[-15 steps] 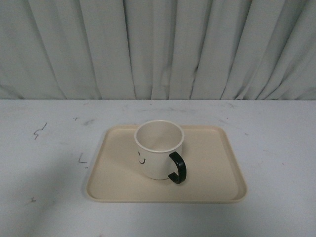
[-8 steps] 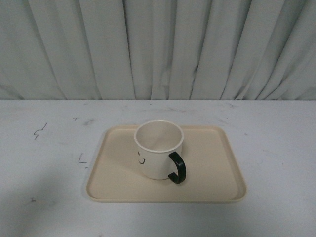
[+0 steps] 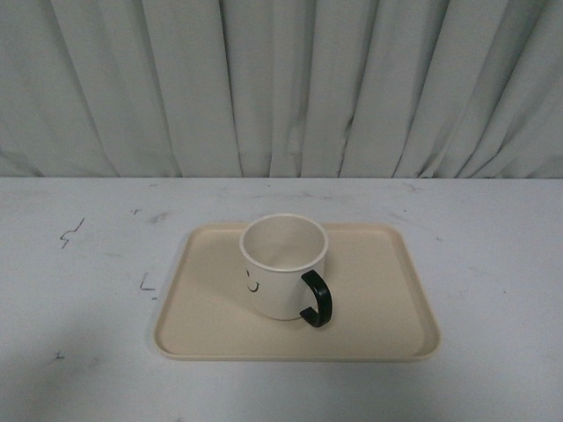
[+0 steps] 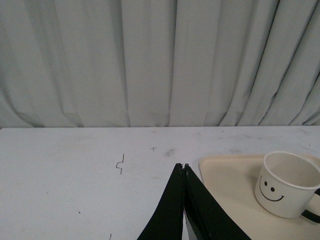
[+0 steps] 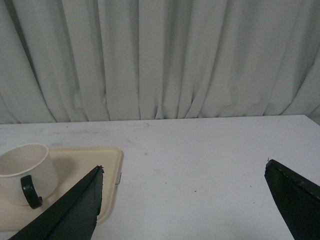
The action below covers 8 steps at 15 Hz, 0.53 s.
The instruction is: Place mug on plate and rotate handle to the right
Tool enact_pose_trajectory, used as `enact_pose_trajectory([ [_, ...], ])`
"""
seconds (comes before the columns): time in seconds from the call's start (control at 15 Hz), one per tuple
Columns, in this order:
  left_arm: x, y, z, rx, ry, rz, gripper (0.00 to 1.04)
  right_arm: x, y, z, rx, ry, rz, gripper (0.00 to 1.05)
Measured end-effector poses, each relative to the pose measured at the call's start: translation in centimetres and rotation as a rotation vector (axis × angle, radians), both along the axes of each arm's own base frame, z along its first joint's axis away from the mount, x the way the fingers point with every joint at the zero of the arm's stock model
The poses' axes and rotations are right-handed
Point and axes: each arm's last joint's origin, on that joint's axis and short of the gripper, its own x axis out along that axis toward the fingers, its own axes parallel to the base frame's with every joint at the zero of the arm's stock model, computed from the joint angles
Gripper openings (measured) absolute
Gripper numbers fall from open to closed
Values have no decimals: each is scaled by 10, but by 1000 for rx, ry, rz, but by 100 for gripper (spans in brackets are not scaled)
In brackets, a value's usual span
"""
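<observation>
1. Nothing of the task had shifted since the earlier frames: the mug and the beige plate sat just as before, and only a dim shadow on the near-left of the table had thinned.
2. The mug stood upright near the plate's middle, well inside the rim. Its smiley face was turned to the near-left.
3. The dark handle pointed near-right, not squarely right, so a small last turn probably remained.
4. The left gripper hung back over bare table beside the plate, its tips pressed together on nothing.
5. The right gripper was spread wide and empty, apart from the mug, which made it the likelier tool.
6. To finish well, it would take the rim or handle lightly and swing the handle away from the robot. The base should stay flat, so that neither mug nor plate slid.
</observation>
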Motion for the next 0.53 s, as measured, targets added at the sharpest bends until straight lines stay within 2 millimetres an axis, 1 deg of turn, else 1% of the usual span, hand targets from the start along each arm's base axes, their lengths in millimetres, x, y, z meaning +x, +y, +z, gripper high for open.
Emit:
enact_pose_trajectory([
  [0.53,-10,0,0,0,0,0,2,0,0,0,0,0,0,98],
])
